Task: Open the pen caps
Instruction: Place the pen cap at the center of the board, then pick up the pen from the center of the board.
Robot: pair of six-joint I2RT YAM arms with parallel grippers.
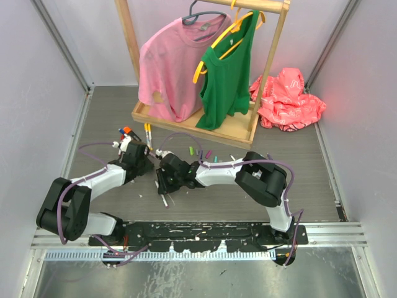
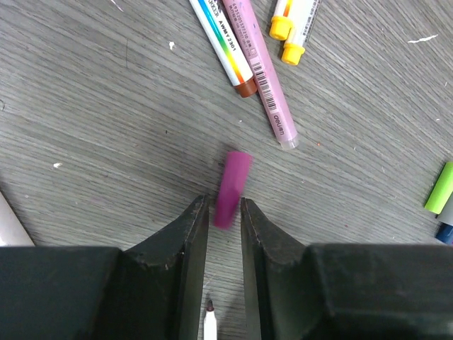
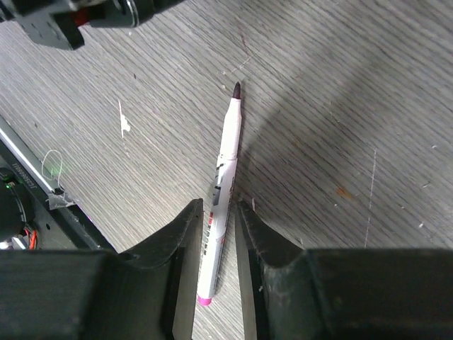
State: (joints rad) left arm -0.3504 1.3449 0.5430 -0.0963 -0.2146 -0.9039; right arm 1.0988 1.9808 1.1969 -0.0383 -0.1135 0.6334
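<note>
Straddling a blurred purple cap, left end effector

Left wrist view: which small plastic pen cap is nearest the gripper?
The magenta plastic cap, its end between the left gripper's fingertips; the yellow caps and green cap lie farther off.

Bright, even overhead light, soft diagonal shadow in the right wrist view, purple cap motion-blurred.
</note>
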